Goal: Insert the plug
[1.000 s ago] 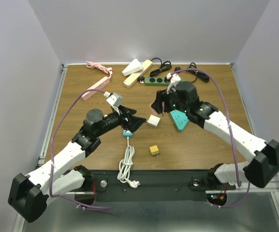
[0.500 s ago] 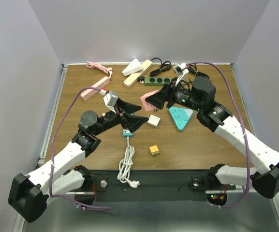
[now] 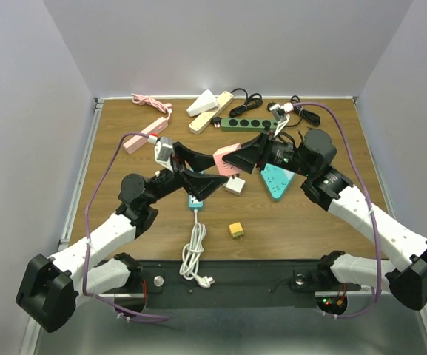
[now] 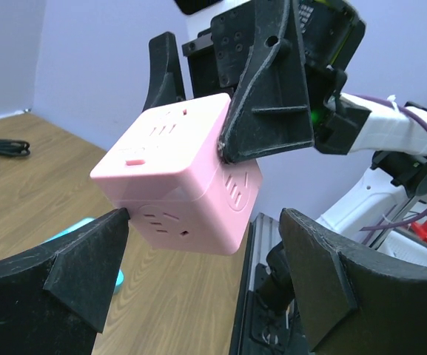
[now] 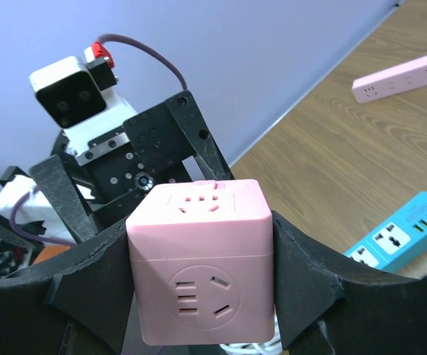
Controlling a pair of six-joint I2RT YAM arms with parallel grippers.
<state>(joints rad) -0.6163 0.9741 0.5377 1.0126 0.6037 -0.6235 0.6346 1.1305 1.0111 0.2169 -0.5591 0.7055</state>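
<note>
My right gripper (image 3: 237,158) is shut on a pink cube socket (image 3: 226,157) and holds it above the table's middle. In the right wrist view the cube (image 5: 200,266) sits squarely between both fingers, a round socket face toward the camera. My left gripper (image 3: 217,169) is open and empty, pointing at the cube. In the left wrist view the cube (image 4: 180,181) hangs just beyond my open fingers, its lower corner close to the left fingertip (image 4: 109,237). A white cord with a plug (image 3: 194,253) lies on the near table, running from a teal strip end (image 3: 195,202).
A white cube adapter (image 3: 234,185), a yellow adapter (image 3: 236,230) and a teal triangular strip (image 3: 275,180) lie mid-table. At the back are a green strip (image 3: 240,123), cream strips (image 3: 212,111), a pink strip (image 3: 145,135), a pink cable (image 3: 152,101) and black cables (image 3: 302,111).
My right gripper has lifted the pink cube off the table and turned it leftward. My left gripper has risen and tilted up to face the cube.
</note>
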